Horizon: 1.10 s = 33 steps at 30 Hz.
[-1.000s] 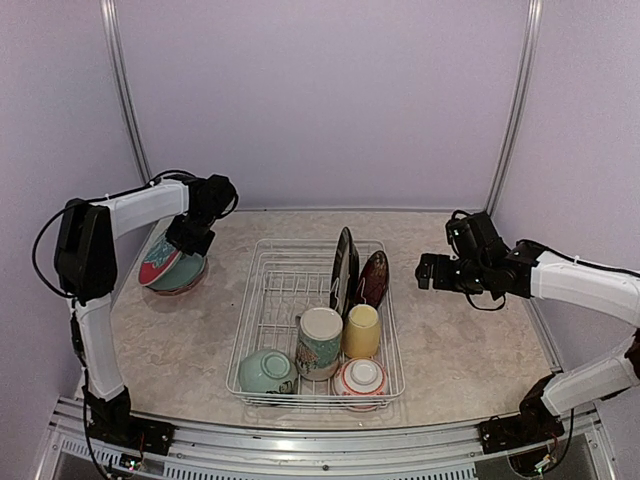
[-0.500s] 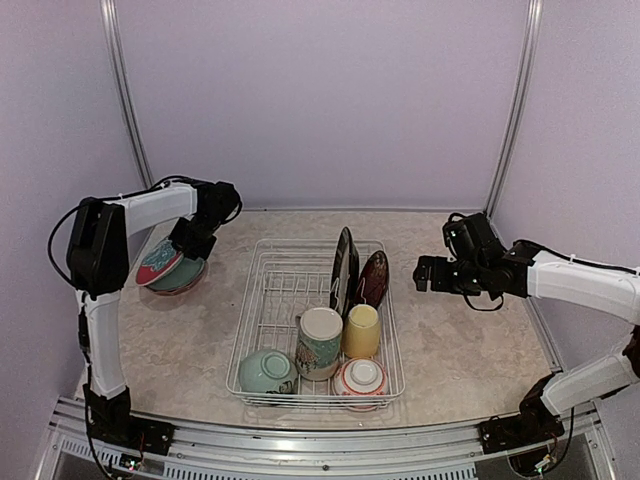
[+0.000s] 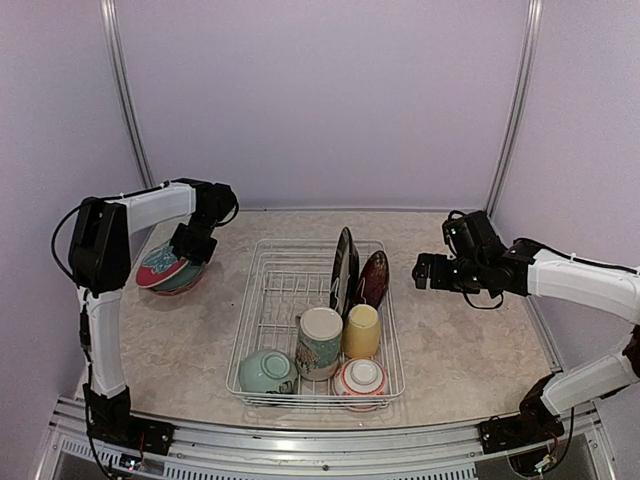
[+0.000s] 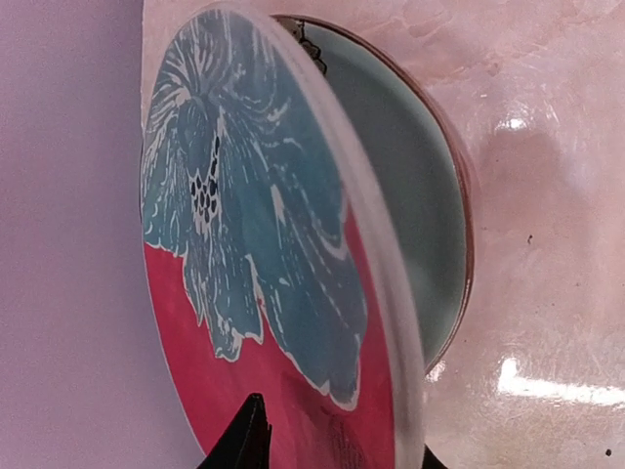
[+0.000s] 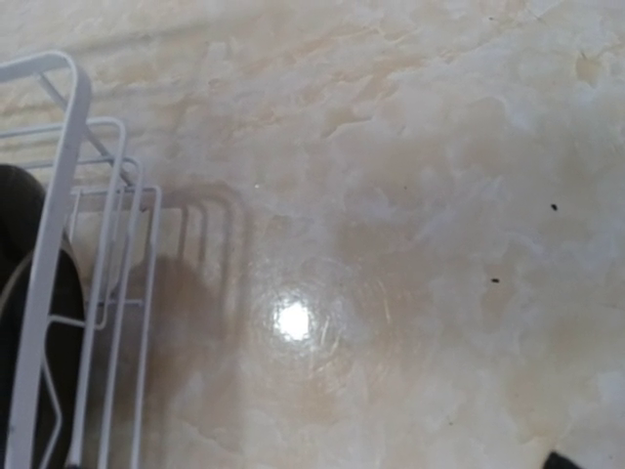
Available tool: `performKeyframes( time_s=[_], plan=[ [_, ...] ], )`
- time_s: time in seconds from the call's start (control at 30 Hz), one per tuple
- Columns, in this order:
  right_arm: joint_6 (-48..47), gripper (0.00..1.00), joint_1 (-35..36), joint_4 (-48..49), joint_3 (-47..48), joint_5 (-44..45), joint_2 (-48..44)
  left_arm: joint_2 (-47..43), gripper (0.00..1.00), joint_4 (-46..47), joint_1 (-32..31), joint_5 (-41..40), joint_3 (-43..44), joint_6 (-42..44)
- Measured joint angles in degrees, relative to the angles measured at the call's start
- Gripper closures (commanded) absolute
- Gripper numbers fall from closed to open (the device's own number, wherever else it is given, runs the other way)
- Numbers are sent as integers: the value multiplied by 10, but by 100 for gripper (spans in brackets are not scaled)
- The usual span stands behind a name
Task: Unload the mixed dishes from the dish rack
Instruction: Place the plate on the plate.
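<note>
My left gripper (image 3: 190, 246) is opening at the edge of a red plate with a teal flower (image 3: 158, 266). The plate is tilted over a teal plate with a dark rim (image 3: 180, 280), which lies on the table at the left. In the left wrist view the floral plate (image 4: 254, 244) fills the frame, with the teal plate (image 4: 415, 215) behind it. The white wire dish rack (image 3: 262, 300) holds two upright dark plates (image 3: 343, 268), a tall patterned mug (image 3: 320, 342), a yellow cup (image 3: 361, 330), a pale-green bowl (image 3: 266, 371) and a red-and-white bowl (image 3: 361, 377). My right gripper (image 3: 425, 272) is open and empty, right of the rack.
The side wall stands close behind the plates at the left. The right wrist view shows the rack's wire corner (image 5: 59, 195), a dark plate (image 5: 24, 322) and bare marbled tabletop (image 5: 391, 244). Bare table lies right of the rack.
My left gripper has moved the floral plate a little lower, and it now tilts closer to the teal plate. My right gripper has drifted slightly left.
</note>
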Motion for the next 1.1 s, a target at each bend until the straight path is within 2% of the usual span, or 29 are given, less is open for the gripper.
performKeyframes(
  time_s=[0.3, 0.77, 1.1],
  plan=[
    [0, 0, 0, -2, 1, 1, -2, 17, 65, -9, 7, 52, 5, -3],
    [0, 0, 0, -21, 20, 3, -7, 32, 36, -27, 26, 102, 17, -19],
    [0, 0, 0, -29, 40, 2, 15, 16, 24, -29, 36, 159, 17, -29]
  ],
)
